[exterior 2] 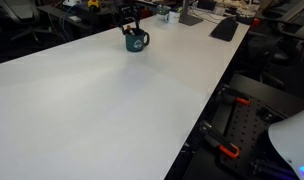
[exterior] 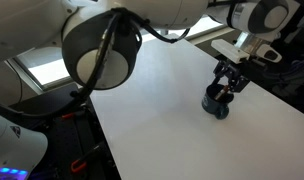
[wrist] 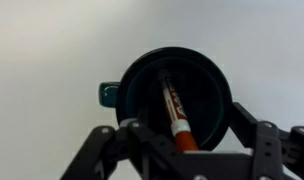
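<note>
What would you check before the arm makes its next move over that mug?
1. Mug upright on the table: ok.
2. Pen inside the mug, leaning on its wall: ok.
3. Gripper open, fingers spread to either side of the pen: ok.
4. Gripper centred above the mug's mouth: ok.
5. Pen's top end free of the gripper: cannot tell.

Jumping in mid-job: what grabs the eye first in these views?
A dark teal mug stands on the broad white table, with a red-and-white marker leaning inside it. The gripper hangs directly above the mug, jaws spread to either side of the marker.
</note>
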{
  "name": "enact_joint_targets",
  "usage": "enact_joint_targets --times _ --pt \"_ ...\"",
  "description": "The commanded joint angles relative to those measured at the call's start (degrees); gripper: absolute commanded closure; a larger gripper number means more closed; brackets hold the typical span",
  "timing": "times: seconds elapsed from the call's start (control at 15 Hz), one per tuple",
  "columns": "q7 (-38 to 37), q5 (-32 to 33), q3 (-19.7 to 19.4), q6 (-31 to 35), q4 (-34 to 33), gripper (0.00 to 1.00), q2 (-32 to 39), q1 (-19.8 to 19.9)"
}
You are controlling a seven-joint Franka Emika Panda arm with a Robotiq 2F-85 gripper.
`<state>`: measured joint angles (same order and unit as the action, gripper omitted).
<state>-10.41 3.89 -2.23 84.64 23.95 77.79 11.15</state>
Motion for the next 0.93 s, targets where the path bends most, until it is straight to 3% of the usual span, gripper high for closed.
enact_joint_targets --times 0.0,0.07,0.2,0.4,0.87 --pt "-0.1 0.8 -0.8 -1.1 1.4 0.51 -0.4 -0.2" --pt "0.0 0.8 -0.8 -1.0 1.3 0.13 -0.2 -0.2" --pt "-0.5 1.0 -1.0 -0.8 1.2 0.12 0.1 -0.2" --pt "-0.4 0.8 -1.1 -0.5 0.8 0.00 0.1 -0.3" --pt "0.0 0.1 -0.3 0.2 -1.6 0.00 -0.7 -0.4"
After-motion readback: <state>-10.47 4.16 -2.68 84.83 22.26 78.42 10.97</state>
